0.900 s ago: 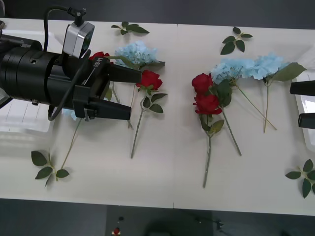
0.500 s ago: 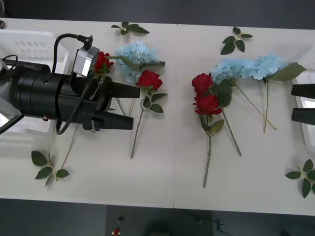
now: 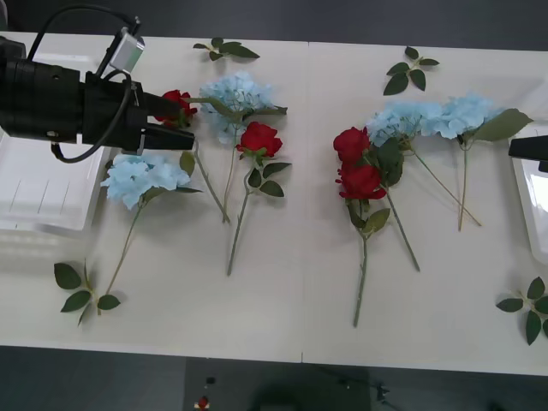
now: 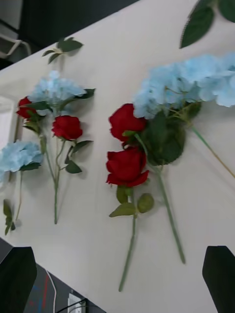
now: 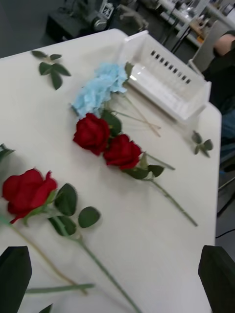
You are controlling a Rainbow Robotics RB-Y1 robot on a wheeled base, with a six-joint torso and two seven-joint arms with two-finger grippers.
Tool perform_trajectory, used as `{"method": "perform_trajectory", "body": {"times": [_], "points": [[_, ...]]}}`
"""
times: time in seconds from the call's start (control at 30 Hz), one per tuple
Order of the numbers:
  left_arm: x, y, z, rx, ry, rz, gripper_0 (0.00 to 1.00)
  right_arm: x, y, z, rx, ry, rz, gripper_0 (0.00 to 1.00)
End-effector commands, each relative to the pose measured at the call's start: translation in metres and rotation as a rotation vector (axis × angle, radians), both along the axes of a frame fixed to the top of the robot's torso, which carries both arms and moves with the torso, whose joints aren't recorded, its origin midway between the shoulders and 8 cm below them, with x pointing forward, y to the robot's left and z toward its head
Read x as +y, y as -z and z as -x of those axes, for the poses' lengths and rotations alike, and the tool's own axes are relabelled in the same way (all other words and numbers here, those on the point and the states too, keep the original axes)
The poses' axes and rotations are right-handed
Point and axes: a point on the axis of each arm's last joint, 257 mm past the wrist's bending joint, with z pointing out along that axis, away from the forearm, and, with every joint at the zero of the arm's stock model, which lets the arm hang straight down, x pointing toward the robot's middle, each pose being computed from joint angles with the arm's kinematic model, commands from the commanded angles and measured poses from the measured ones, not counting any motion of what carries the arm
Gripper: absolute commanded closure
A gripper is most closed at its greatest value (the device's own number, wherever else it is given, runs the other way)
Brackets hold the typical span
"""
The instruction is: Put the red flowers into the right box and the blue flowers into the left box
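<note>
**Left arm over the far-left flowers, fingers spread and empty**

While the left gripper (image 3: 180, 122) hangs above the table's left side with its black fingers spread and nothing between them, its tips sit just beside a deep-red artificial rose (image 3: 175, 103) and above a pale-blue fluffy flower head (image 3: 141, 176) lying loose on the white table (image 3: 291, 317). That blue head rests just beside the shallow white plastic left box (image 3: 43, 184), outside its rim. A second pale-blue head (image 3: 237, 92) lies farther back, with another red rose (image 3: 261, 138) just in front of it on a long green stem.

Near the table's middle, two red roses (image 3: 355, 163) lie touching one another, their stems running toward the robot. Beside them a cluster of pale-blue heads (image 3: 432, 117) with broad leaves spreads to the right. The white right box (image 3: 533, 214) shows at the right edge, and the right gripper (image 3: 531, 147) moves over it; its black fingers stand apart at the corners of the right wrist view. Loose green leaf sprigs (image 3: 409, 73) lie scattered about the table.
</note>
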Motion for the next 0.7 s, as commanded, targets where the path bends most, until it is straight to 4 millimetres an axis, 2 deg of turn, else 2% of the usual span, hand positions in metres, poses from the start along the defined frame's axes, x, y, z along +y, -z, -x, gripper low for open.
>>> {"method": "perform_trajectory", "body": {"times": [0.03, 0.13, 0.23, 0.37, 0.43, 0.53, 0.7], "points": [[0.026, 0.003, -0.014, 0.179, -0.14, -0.025, 0.0, -0.01, 0.013, -0.015, 0.066, 0.076, 0.019, 0.0], [0.045, 0.02, -0.021, 0.255, -0.213, -0.057, 0.0, -0.02, 0.029, -0.029, 0.112, 0.118, 0.059, 0.0], [0.075, 0.033, -0.027, 0.319, -0.293, -0.107, 0.0, -0.027, 0.043, -0.053, 0.175, 0.175, 0.073, 0.0], [0.107, 0.037, -0.03, 0.313, -0.341, -0.194, 0.0, -0.03, 0.055, -0.083, 0.233, 0.237, 0.087, 0.0], [0.129, 0.035, -0.031, 0.302, -0.372, -0.256, 0.0, -0.036, 0.062, -0.104, 0.242, 0.283, 0.113, 0.0], [0.149, 0.035, -0.03, 0.287, -0.4, -0.331, 0.0, -0.044, 0.073, -0.13, 0.22, 0.327, 0.178, 0.0], [0.164, 0.037, -0.023, 0.248, -0.389, -0.465, 0.0, -0.054, 0.086, -0.165, 0.185, 0.385, 0.257, 0.0]]}}
